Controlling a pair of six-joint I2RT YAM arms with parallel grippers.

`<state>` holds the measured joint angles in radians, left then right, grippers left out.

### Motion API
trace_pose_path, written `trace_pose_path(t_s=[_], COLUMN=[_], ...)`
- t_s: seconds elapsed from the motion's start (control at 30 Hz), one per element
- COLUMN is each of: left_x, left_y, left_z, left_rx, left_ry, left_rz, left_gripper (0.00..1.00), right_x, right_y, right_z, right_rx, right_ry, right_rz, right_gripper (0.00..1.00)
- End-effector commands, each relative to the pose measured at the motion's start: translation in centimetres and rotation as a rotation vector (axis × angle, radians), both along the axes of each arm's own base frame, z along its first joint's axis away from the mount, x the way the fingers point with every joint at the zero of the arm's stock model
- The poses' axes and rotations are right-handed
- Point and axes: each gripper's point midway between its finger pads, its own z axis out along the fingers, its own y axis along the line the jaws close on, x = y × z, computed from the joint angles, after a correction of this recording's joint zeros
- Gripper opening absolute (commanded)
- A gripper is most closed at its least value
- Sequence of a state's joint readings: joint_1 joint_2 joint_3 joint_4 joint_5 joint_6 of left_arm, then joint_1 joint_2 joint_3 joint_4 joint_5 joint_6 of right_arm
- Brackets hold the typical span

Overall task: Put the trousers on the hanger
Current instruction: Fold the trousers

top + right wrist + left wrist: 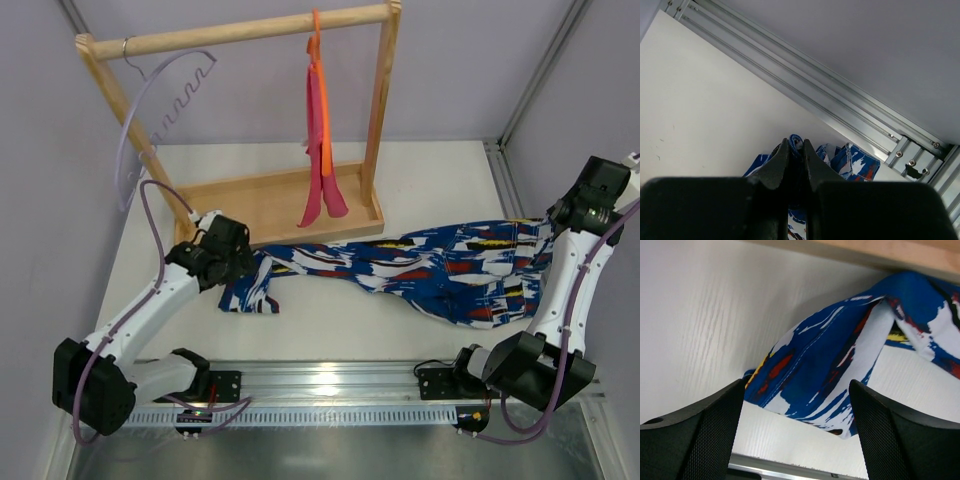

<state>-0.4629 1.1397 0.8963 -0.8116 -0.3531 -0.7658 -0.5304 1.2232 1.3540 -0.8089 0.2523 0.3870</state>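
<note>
The trousers [430, 270] lie stretched across the tabletop [300, 335] with their long axis running side to side. One end sits crumpled just in front of the wooden rack [250, 32] base on the left, and the other rises off the surface at the right edge. The right end effector [795, 146] is pinched closed on that raised end, with printed fabric showing at and beyond its tips. The left end effector [797, 390] stands wide open and holds nothing. In the left wrist view the folded left end of the trousers lies on the tabletop straight ahead, centred between the two fingers [710, 430] and just beyond their tips, not touching them as far as can be seen. The hanger [180, 100] hangs tilted by its hook from the left end of the rack's top rail. It is above and behind the left end effector and well apart from the trousers, so the left arm is clearly the nearer one to it. An orange hanger [316, 45] with a pink cloth [322, 170] hangs further right on the same rail. The coming move likely turns on this: the fabric lies dead ahead of the open left end effector, and the hanger is up and back on the same side.
</note>
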Motion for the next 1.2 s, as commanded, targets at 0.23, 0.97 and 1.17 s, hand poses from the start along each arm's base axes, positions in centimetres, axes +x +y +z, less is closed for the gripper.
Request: trace_pose_path(t_s=[0.23,0.97,1.17], left_x=[-1.7,5.6,5.0], left_y=[1.6,6.1,0.2], left_z=[-2.8,13.7,6.7], left_rx=[-0.084,0.048,-0.268], left_ry=[0.050,-0.361,-0.181], left_rz=[0.106,0.227,0.203], left_gripper=[0.86,0.00,0.77], right_x=[0.7,-0.7,-1.0], right_y=[-0.3,0.4,0.7], right_z=[3.1,9.3,7.9], right_rx=[-0.059,-0.109,-0.101], right_ry=[-0.107,-0.201,-0.187], right_rz=[0.015,0.007,0.011], right_gripper=[0.04,0.03,0.04])
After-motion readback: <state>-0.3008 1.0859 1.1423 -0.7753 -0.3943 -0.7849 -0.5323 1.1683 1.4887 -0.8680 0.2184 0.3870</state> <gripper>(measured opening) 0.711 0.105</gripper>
